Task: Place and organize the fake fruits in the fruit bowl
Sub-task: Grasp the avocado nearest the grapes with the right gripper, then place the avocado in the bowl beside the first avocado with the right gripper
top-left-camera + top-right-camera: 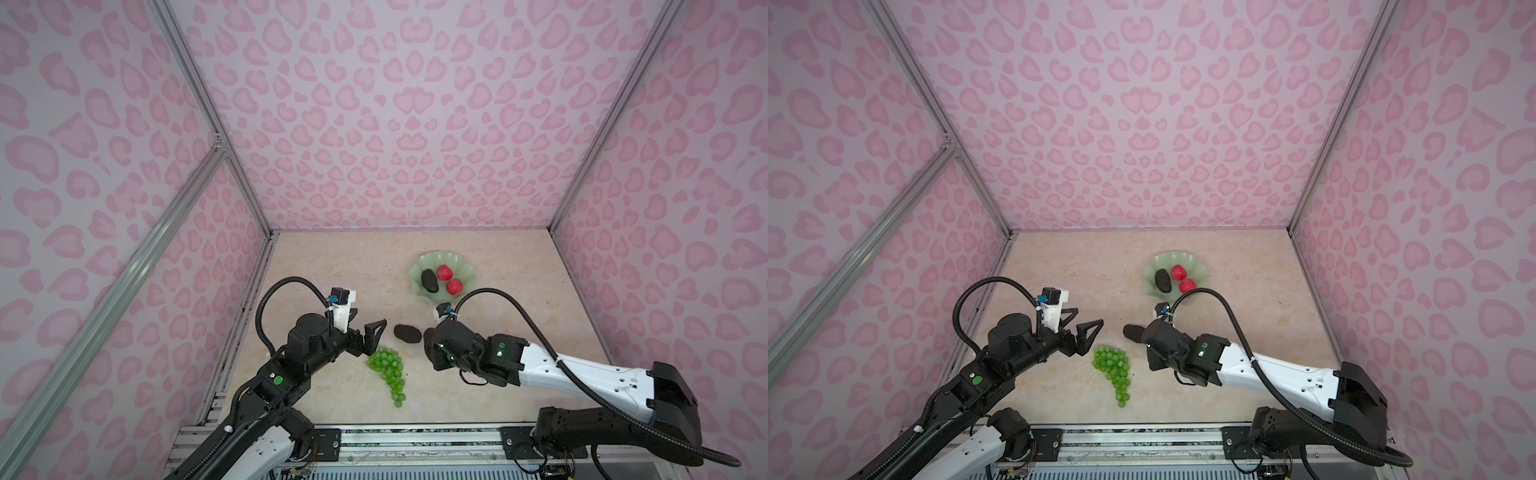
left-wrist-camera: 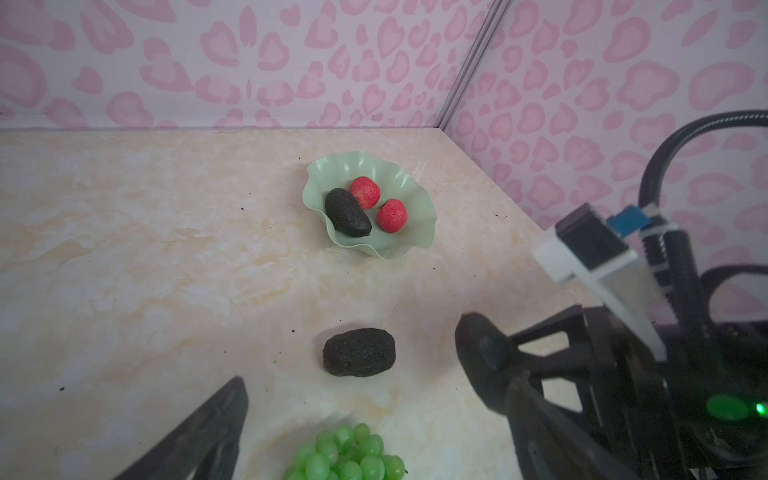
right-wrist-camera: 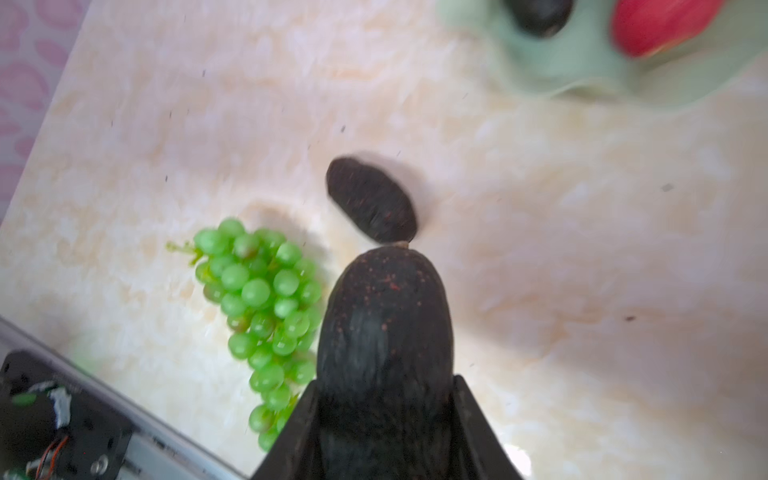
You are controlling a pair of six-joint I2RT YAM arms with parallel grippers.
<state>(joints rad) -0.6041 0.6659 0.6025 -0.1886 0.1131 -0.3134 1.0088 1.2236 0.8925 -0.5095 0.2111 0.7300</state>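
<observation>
By my count about half the job is done. The pale mint-green shallow bowl with the wavy rim (image 1: 422,262) sits toward the back right of the cream marble-look tabletop (image 1: 332,266). It already holds one dark, rough-skinned avocado-like oval (image 1: 429,280), a small round red fruit (image 1: 444,272) and a second red fruit (image 1: 454,286).

The right gripper (image 3: 384,380) is clenched on a second dark avocado (image 3: 384,316), jaws pressing both its flanks. It hangs above the table short of the bowl, so I judge this one goes in next.

That leaves a third dark avocado (image 1: 407,333) lying loose on the table just beside the right wrist, and the bunch of glossy green grapes (image 1: 386,372) nearer the front. The left gripper (image 1: 370,316) is released, jaws wide and holding nothing, poised just beside the bunch's broad end.

Pink heart-patterned walls (image 1: 415,124) box the table in on three sides. The loose avocado lies to the left of the held fruit, off the way to the bowl, so I needn't carry over it. The right arm's black cable (image 1: 487,290) arcs across the bowl's near rim in both top views. The three fruits fill the bowl's middle, so I expect the grapes will need room.
</observation>
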